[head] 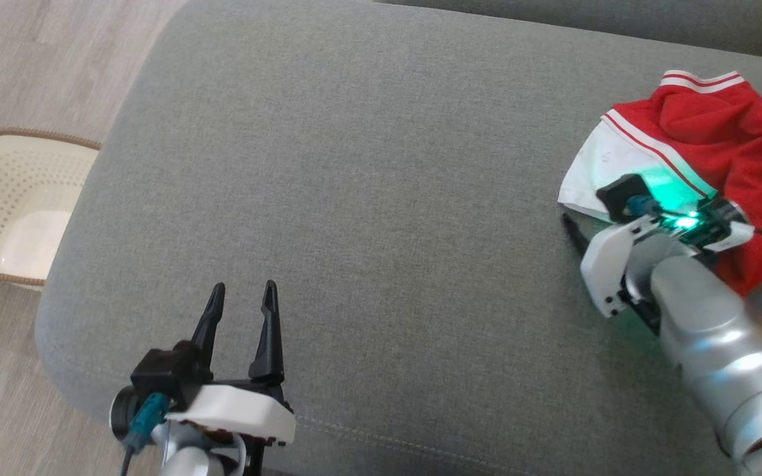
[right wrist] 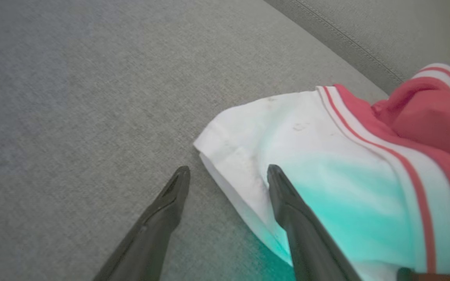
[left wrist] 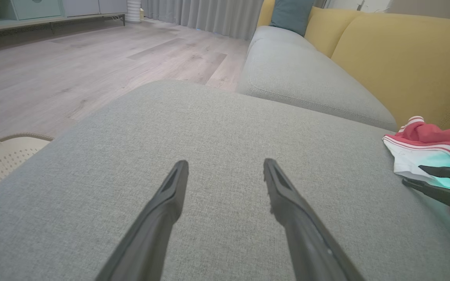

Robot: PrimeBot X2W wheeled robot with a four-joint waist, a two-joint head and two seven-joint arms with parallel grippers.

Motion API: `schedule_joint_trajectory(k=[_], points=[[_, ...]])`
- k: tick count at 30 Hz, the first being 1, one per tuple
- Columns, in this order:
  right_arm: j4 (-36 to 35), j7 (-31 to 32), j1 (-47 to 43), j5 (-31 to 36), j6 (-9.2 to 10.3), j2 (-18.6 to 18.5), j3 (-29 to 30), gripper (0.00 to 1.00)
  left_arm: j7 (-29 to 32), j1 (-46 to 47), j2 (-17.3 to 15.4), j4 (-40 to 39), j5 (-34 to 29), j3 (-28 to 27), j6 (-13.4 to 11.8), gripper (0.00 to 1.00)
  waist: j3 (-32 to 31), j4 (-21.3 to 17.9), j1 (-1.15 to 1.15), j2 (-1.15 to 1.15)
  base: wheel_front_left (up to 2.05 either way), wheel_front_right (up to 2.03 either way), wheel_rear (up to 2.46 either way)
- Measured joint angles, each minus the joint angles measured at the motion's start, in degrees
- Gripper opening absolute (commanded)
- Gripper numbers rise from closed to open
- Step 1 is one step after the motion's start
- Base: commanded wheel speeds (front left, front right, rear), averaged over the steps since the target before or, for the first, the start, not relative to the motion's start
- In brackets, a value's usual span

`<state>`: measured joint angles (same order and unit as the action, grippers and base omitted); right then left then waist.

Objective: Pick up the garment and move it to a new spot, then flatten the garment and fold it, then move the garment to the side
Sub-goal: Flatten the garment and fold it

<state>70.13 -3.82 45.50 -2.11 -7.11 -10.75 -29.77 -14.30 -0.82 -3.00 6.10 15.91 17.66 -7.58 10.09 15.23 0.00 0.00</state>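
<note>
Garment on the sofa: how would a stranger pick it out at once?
Find the wide grey sofa cushion and look to its right side, where the right tool hangs open. The garment lies crumpled there. Unlike the plain grey around it, it is red cloth with a white panel and red-and-white striped trim.

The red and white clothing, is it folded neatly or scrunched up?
Scrunched up: the red and white cloth garment lies in bunched humps on the grey fabric sofa cushion, one striped edge sticking up.
</note>
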Motion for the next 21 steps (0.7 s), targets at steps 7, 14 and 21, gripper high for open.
schedule_joint_trajectory(k=[7, 14, 21], points=[[1.76, 0.78, 2.04, -0.43, 0.0, -1.45, 0.02, 0.22, 0.0, 0.01, 0.01, -0.01, 0.38, 0.11, -0.07, 1.0, -0.11, 0.28, 0.0, 0.0, 0.0, 0.0, 0.0], [2.33, -1.36, 2.03, -1.02, 0.0, -0.47, -0.32, 0.0, 0.0, 0.0, 0.01, 0.03, 0.38, 0.23, -0.07, 1.0, -0.79, -0.21, 0.0, 0.0, 0.0, 0.0, 0.0], [-0.91, -3.86, 1.98, -4.79, 0.0, 5.64, -6.84, 0.0, 0.0, -0.06, 0.01, 0.32, 0.37, 0.29, 0.0, 1.0, -1.79, -0.36, 0.0, 0.0, 0.0, 0.0, 0.0]])
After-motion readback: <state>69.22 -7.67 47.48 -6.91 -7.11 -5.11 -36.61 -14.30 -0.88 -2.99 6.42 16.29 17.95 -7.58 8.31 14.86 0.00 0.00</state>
